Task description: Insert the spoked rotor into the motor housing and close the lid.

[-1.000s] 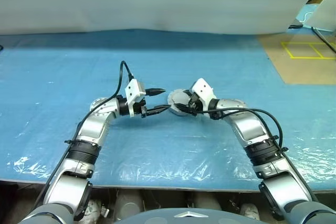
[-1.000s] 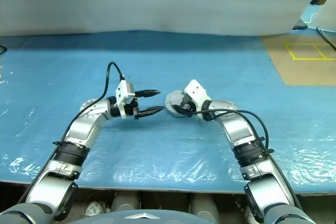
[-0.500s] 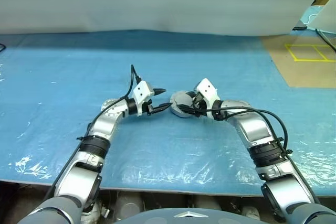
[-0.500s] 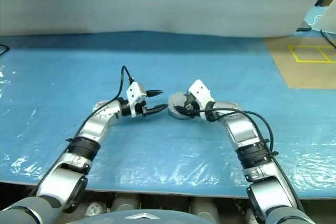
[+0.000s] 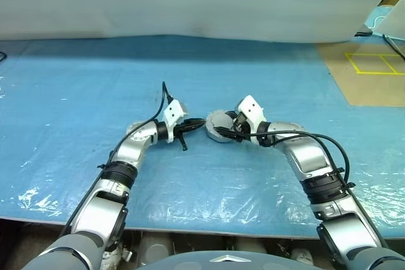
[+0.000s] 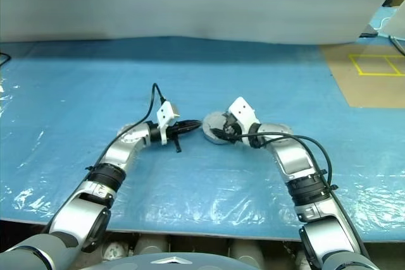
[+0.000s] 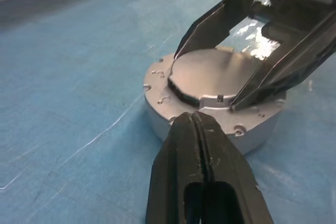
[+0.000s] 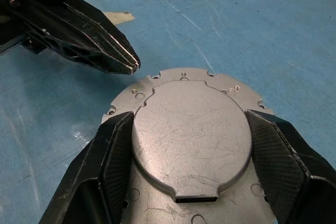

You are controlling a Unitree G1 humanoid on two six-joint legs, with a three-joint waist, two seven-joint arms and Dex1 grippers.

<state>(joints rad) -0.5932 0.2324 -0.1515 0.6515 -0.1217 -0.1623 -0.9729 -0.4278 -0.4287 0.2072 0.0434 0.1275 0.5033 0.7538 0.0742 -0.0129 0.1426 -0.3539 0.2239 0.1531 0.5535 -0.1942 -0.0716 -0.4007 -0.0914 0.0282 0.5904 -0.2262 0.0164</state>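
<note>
Motor housing (image 7: 210,109) sits flat on blue tabletop (image 5: 76,93), mid-scene betw both arms. Round grey lid (image 8: 191,137) already seated on top; rotor not visible, presumably inside under lid (judgement).

R claw (image 8: 191,166): fingers spread wide, straddling the raised lid disc, pads at or v. near its edges. Whether they actually press on it can't tell.

L claw (image 7: 195,124): fingers pressed together, holding nothing, tip just beside housing's flange rim; contact unclear.

Progress: insertion appears done, lid on. Left, as far as visible: confirm lid fully down/aligned w/ notch, maybe a final press or nudge, then release.
</note>
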